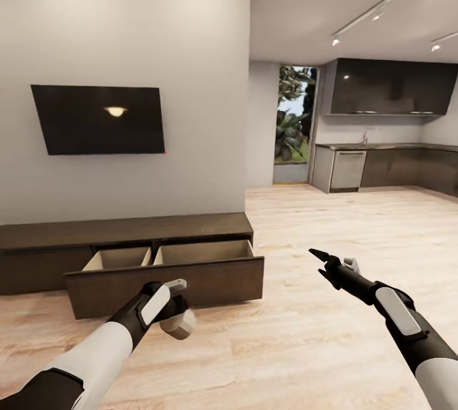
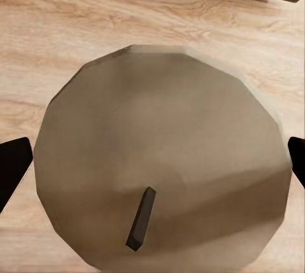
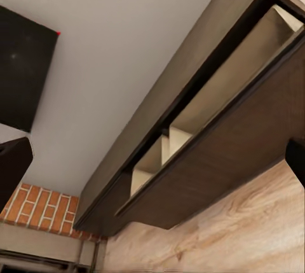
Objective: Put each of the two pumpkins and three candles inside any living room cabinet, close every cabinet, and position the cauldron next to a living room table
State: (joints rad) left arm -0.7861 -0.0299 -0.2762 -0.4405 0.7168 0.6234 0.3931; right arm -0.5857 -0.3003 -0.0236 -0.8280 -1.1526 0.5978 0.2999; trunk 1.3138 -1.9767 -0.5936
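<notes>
The left claw (image 1: 173, 314) is gripping a candle (image 1: 179, 325), wick end facing its wrist camera; the right claw (image 1: 321, 258) is gaping empty near the open cabinet (image 1: 191, 273).

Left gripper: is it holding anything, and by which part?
Yes. The left gripper holds a candle by its round sides, one finger on each side, wick end facing the wrist camera. The right gripper holds nothing.

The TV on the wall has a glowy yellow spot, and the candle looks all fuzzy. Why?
Head view: the spot on the TV is glare, a lamp's reflection on the dark screen. Left wrist view: the candle sits very close to the camera, so its edges look soft, though its wick stays sharp. Right wrist view: the open cabinet looks steeply tilted.
</notes>
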